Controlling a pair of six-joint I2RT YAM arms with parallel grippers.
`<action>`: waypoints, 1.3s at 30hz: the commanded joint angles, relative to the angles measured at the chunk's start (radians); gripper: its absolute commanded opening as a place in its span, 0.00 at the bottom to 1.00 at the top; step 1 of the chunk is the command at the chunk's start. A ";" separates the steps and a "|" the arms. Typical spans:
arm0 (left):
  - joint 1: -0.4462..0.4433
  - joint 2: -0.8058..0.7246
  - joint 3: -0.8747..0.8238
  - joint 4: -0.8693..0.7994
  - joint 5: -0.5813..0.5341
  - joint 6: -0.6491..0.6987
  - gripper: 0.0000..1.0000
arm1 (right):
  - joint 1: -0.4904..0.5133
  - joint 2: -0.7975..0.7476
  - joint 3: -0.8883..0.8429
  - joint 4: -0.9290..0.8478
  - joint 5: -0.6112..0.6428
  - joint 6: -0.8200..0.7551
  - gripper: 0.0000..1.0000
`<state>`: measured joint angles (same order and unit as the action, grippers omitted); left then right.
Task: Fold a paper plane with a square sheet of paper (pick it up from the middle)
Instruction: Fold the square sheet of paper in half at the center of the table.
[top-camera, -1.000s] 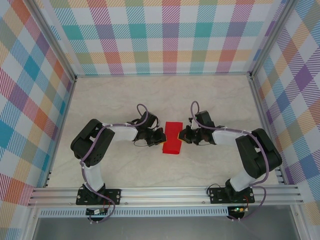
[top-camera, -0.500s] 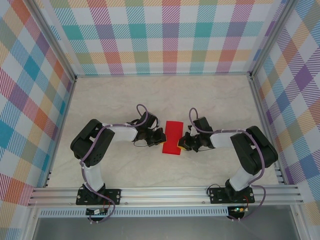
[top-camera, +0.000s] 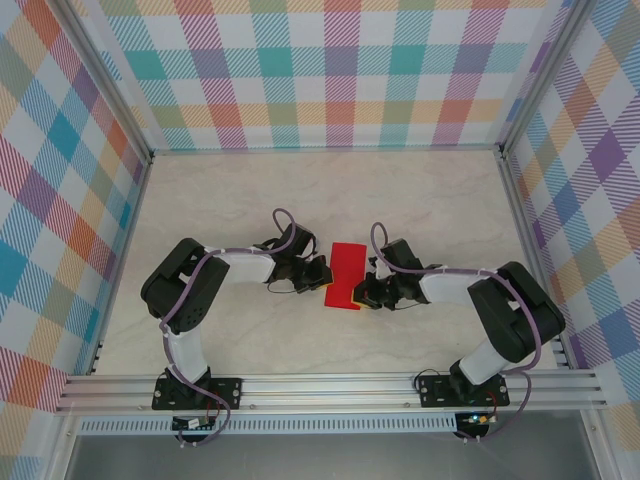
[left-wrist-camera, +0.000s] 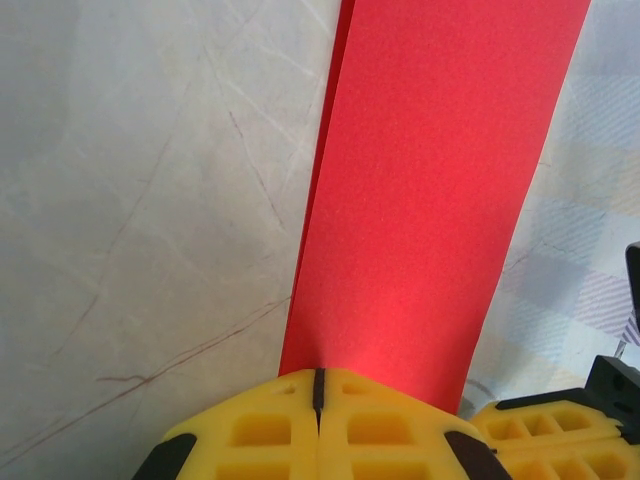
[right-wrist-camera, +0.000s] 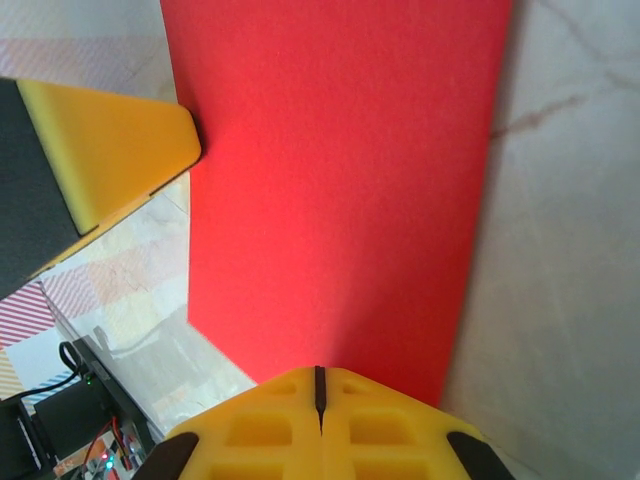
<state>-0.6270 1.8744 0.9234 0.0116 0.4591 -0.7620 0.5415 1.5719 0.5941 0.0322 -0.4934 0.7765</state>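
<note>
The square sheet of paper (top-camera: 346, 273) is bright red and lies on the table folded into a narrow rectangle; a second layer shows along its edge in the left wrist view (left-wrist-camera: 440, 190). My left gripper (top-camera: 323, 279) is shut, its yellow tips (left-wrist-camera: 318, 376) resting on the paper's left long edge. On the other side my right gripper (top-camera: 360, 295) is shut too, its tips (right-wrist-camera: 320, 372) pressed on the paper (right-wrist-camera: 340, 180) by its near right corner. No paper shows between either pair of jaws. No paper plane shape has formed.
The table (top-camera: 240, 200) is pale marble-patterned, walled by plaid panels (top-camera: 330, 80) on three sides, with an aluminium rail (top-camera: 330, 385) along the near edge. The left gripper's finger (right-wrist-camera: 110, 150) shows close beside the paper in the right wrist view.
My right gripper has slid nearer, from the middle of the paper's right edge to its near right corner. The left gripper and the paper have stayed put.
</note>
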 joint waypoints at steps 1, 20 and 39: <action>-0.005 0.130 -0.087 -0.223 -0.214 -0.002 0.00 | 0.000 0.040 0.026 -0.033 0.015 -0.032 0.05; -0.005 0.122 -0.076 -0.228 -0.212 0.009 0.00 | 0.000 -0.098 -0.016 -0.196 0.076 -0.134 0.04; -0.004 -0.213 0.078 -0.339 -0.213 0.061 0.28 | 0.071 -0.083 0.068 -0.215 0.186 -0.060 0.07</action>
<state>-0.6334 1.7061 0.9855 -0.2646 0.2928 -0.7124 0.5884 1.4666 0.6273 -0.1780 -0.3145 0.6918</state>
